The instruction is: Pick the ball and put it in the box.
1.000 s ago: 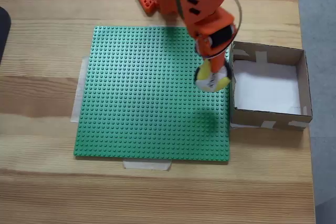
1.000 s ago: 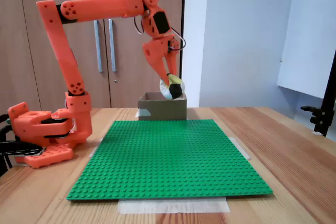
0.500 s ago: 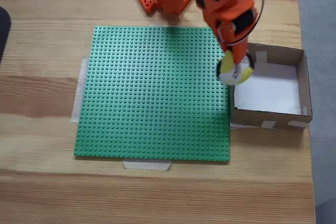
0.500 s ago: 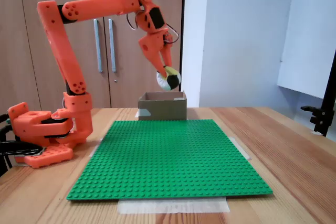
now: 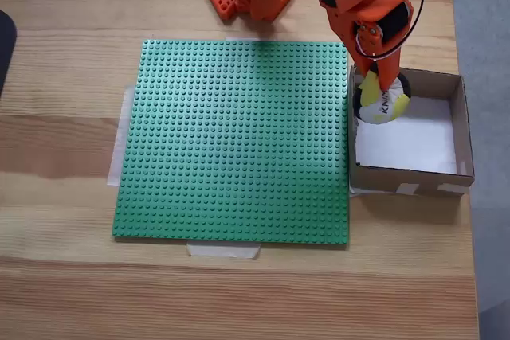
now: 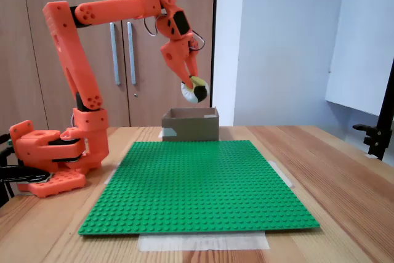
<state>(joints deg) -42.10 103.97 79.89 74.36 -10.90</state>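
The ball, yellow, black and white with black lettering, hangs in the air in my orange gripper, which is shut on it. Seen from above, it sits over the left part of the brown cardboard box, just inside its left wall. From the low fixed view the ball and gripper are held well above the box, clear of its rim. The box has a white inside bottom and pale tape pieces on its walls.
A green studded baseplate is taped to the wooden table, left of the box. The arm's orange base stands at the table's far edge. Cupboard doors rise behind the table.
The arm carried the ball from above the baseplate's right edge rightward over the box wall and lifted it higher above the box. The gripper stayed shut on it.
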